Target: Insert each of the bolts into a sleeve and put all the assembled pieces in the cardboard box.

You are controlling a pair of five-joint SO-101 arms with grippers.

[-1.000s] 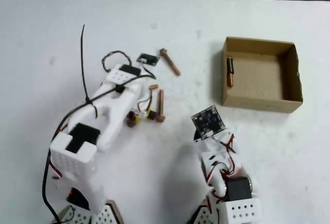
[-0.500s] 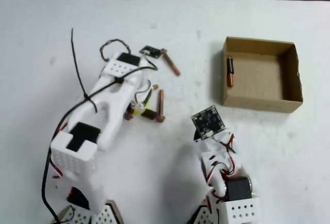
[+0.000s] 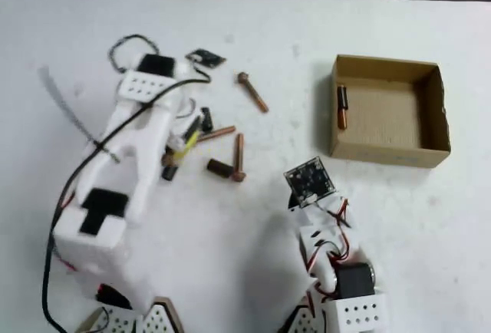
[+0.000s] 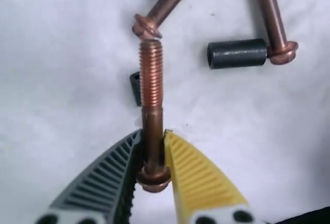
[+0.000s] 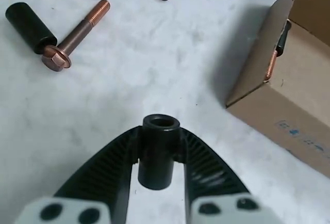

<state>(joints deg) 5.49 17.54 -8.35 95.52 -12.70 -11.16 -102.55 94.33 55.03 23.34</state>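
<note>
Gripping the held bolt (image 4: 151, 79) on its smooth shank just above the flanged head, the left gripper (image 4: 153, 135) has its grey and yellow fingers clenched tight, leaving the whole threaded end free and aimed at the loose hardware on the white table (image 3: 230, 256). Close to its tip lies the head of a second bolt (image 4: 167, 4). A third bolt (image 4: 272, 17) rests with its head touching a loose sleeve (image 4: 237, 53), and a short sleeve (image 4: 134, 88) lies partly hidden beneath the held bolt, which appears to hang just clear of the surface. Nearer the table's front edge, the right gripper (image 5: 160, 131) pinches the held sleeve (image 5: 157, 159) around its middle between black fingers, the open bore showing at the end by the fingertips. Both parts look like hard metal: small, stiff, dense for their size and likely slick where smooth. The shank near the head therefore seems the sound place to take a bolt, and mid-barrel the place for a sleeve, which would probably roll if laid on its side. Seen from above, the left arm stretches diagonally over the table's left half, wrist low over the hardware, while the right arm sits folded close to its base at the near edge. Off to the right, beyond that arm, stands the cardboard box (image 3: 383, 151), one assembled piece (image 3: 341, 108) already lying against its inner wall.
</note>
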